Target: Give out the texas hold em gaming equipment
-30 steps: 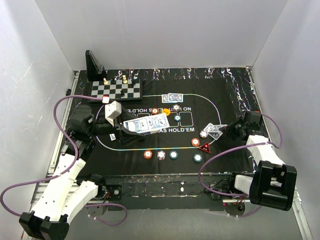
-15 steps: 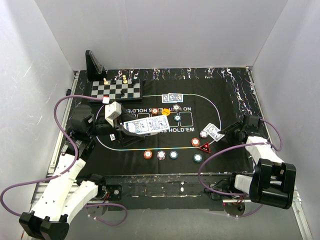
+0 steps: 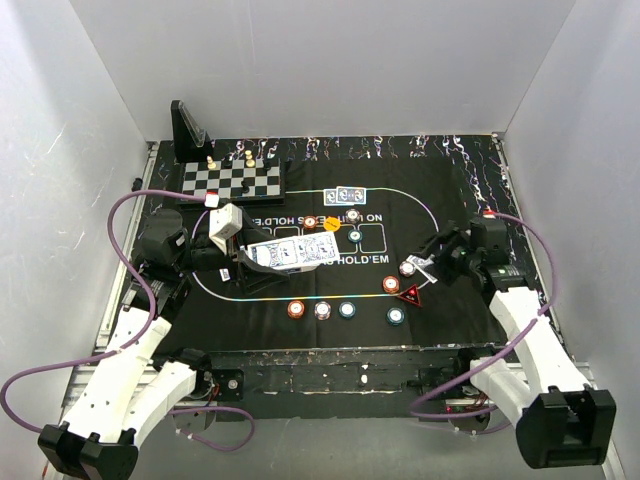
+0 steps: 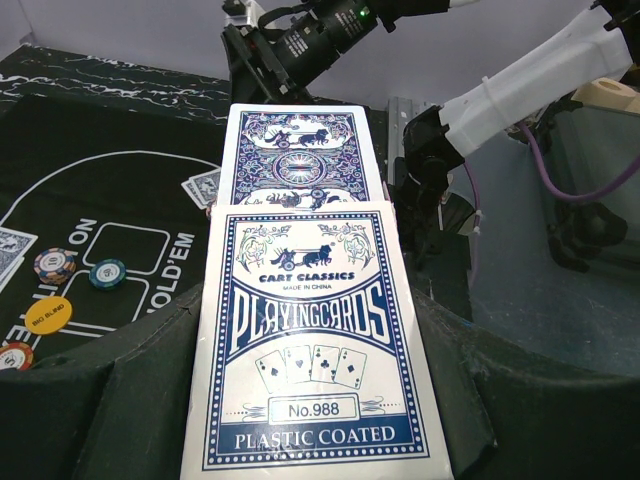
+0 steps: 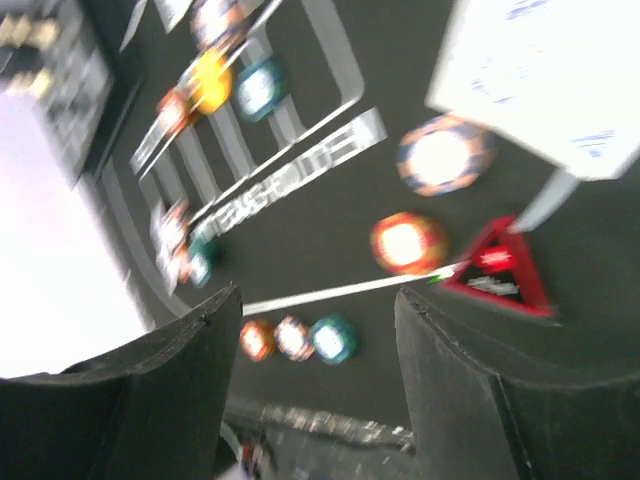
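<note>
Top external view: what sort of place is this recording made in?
Most likely a walled robot test cell dressed as a poker table: plain white panels box in a black Texas Hold'em mat, with poker chips laid out and a chessboard aside.

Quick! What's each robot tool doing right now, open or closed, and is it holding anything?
Left tool: closed, holding the playing-card box.
Right tool: open, holding nothing.

I see the black poker mat (image 3: 460, 190) covering the table. Landmark is the red triangular marker (image 3: 411, 295). Red chip (image 3: 391, 284) just left of it, teal chip (image 3: 397, 316) just in front. Row of three chips (image 3: 322, 309) further left. Card pair (image 3: 348, 194) well behind, chessboard (image 3: 232, 181) far back-left.
</note>
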Controlling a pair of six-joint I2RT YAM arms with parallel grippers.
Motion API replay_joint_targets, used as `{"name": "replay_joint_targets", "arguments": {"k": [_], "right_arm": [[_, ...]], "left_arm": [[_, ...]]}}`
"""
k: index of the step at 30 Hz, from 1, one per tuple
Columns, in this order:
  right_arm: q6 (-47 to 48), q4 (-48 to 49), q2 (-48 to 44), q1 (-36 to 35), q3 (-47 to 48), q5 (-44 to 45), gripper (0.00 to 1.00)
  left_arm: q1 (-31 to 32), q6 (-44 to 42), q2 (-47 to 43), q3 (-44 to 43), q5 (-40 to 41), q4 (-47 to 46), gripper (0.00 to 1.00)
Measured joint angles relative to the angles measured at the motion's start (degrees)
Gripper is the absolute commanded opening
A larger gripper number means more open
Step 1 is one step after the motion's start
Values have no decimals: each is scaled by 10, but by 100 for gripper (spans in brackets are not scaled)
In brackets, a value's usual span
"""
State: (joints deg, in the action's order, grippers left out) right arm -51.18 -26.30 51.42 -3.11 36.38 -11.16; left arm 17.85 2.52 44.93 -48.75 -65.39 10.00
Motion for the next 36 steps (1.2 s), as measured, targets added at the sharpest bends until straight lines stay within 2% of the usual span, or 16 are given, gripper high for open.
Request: {"name": "replay_joint_targets", "arguments": {"k": [4, 9, 14, 18, 22, 33, 36], "right_arm": [[-37, 69, 2, -67, 12, -106, 78], [-109, 184, -5, -89, 11, -216, 85], [-185, 312, 1, -125, 35, -284, 87], [-232, 400, 32, -172, 69, -310, 88], [-247, 442, 82, -236, 117, -319, 89], [-263, 489, 188, -369, 155, -323, 90], [-272, 499, 203, -388, 159, -323, 87]], "left_arm": [[0, 0, 0, 0, 0, 0, 0], [0, 0, 2, 0, 0, 1, 0], [0, 0, 7, 0, 0, 0, 0], [0, 0, 8, 0, 0, -1, 0], [0, 0, 8, 0, 0, -1, 0], [0, -7, 8, -1, 2, -1, 0], [0, -11, 8, -1, 2, 2, 0]]}}
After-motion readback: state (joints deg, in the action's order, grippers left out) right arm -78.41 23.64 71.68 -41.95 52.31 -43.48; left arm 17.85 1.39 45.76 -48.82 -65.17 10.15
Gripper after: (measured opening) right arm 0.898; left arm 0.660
